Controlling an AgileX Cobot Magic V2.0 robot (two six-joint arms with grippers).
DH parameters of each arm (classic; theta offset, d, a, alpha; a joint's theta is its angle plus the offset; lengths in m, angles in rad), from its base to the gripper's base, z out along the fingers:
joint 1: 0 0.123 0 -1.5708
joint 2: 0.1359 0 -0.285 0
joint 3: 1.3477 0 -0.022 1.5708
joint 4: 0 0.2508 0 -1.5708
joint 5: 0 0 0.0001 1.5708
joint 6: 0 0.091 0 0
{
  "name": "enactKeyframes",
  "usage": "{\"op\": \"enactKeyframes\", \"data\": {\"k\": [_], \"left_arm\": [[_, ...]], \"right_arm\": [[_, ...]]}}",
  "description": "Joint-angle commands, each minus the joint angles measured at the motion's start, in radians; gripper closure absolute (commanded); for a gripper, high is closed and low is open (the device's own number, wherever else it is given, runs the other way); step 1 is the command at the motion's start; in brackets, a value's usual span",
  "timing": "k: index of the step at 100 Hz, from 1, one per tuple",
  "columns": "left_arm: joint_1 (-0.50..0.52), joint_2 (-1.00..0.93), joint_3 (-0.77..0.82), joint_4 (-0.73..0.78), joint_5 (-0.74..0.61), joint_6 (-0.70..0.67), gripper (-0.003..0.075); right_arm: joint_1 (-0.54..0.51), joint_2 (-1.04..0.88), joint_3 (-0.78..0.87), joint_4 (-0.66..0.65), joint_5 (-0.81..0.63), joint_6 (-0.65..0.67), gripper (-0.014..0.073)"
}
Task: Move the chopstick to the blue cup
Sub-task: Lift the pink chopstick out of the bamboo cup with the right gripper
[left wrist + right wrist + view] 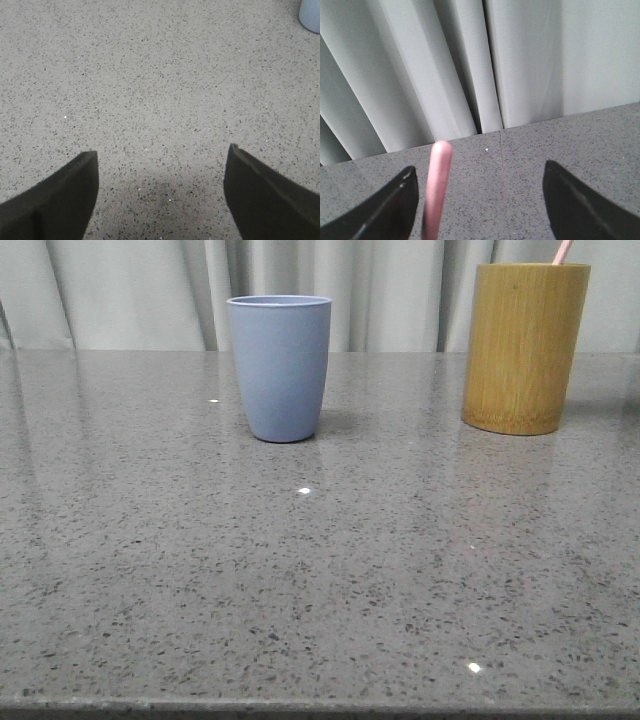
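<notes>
From the front, the matte grey-blue plastic tumbler (280, 367) stands upright on the speckled grey stone bench (300, 580), and well apart to its right rises the taller tan bamboo cylinder holder (524, 347), with the tip of the thin pale pink chopstick (563, 251) poking out of its top. So nothing is done yet, by my reading: the stick is not yet lifted out, and the lift, the carry across to the tumbler and the drop all remain. Over to the left wrist: the left pincer (160, 165) hangs over bare bench with its dark fingers (55, 200) spread wide and nothing between them, the tumbler's pale edge just showing in a far corner of the view. Now the right wrist: the right pincer (477, 175) is level, looking toward the grey curtain (470, 65), jaws wide, the chopstick's rounded end standing up between them, close to one finger (380, 210), not gripped.
</notes>
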Motion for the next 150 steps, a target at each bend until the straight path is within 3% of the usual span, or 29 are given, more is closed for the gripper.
{"op": "enactKeyframes", "data": {"k": [1, 11, 47, 68, 150], "left_arm": [[0.005, 0.004, -0.024, 0.009, -0.068, -0.008, 0.0206], [0.005, 0.004, -0.024, 0.009, -0.068, -0.008, 0.0206], [0.005, 0.004, -0.024, 0.009, -0.068, -0.008, 0.0206], [0.005, 0.004, -0.024, 0.009, -0.068, -0.008, 0.0206], [0.005, 0.004, -0.024, 0.009, -0.068, -0.008, 0.0206]], "right_arm": [[-0.002, -0.027, -0.039, -0.004, -0.069, 0.024, 0.0066], [-0.002, -0.027, -0.039, -0.004, -0.066, 0.039, 0.0113], [0.043, -0.027, -0.040, -0.004, -0.069, 0.068, 0.0498], [0.059, -0.028, -0.074, -0.004, -0.045, 0.068, 0.0628], [0.078, -0.122, -0.457, -0.131, 0.343, 0.067, 0.0655]]}}
